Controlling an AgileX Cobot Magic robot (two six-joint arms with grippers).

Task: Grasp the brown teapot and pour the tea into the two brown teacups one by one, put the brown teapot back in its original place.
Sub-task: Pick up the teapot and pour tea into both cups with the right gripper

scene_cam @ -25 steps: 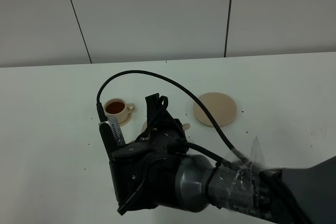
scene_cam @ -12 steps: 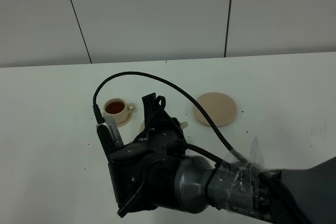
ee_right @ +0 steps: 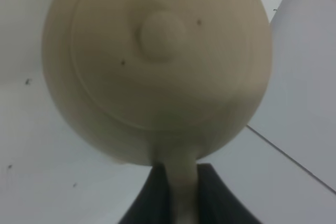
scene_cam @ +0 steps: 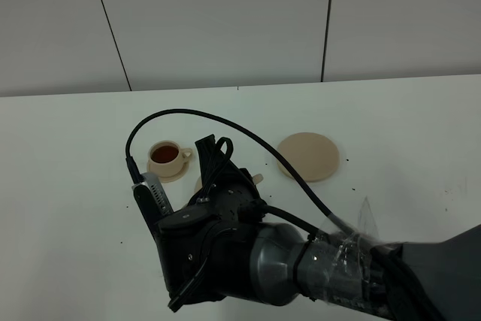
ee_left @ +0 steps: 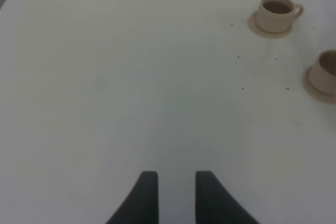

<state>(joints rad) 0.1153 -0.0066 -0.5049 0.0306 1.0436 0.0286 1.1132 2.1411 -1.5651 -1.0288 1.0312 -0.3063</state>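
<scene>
Right wrist view: my right claw (ee_right: 182,182) was clamped on the loop handle of the brown teapot (ee_right: 157,66), whose knobbed lid faced the lens. From high up, my right arm (scene_cam: 248,253) hid the pot above the white table (scene_cam: 68,186), near a cup (scene_cam: 165,155) of dark tea on its small saucer (scene_cam: 174,173). The wide saucer (scene_cam: 309,156) lay to the right. My left claw (ee_left: 177,182) hovered with fingers apart, holding nothing, and a second cup (ee_left: 325,72) stood near the first.

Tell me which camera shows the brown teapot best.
The right wrist view: the brown teapot fills it, lid knob clear, handle clamped in the right pincer. In the exterior high view the right arm hides it; the left wrist view misses it.
</scene>
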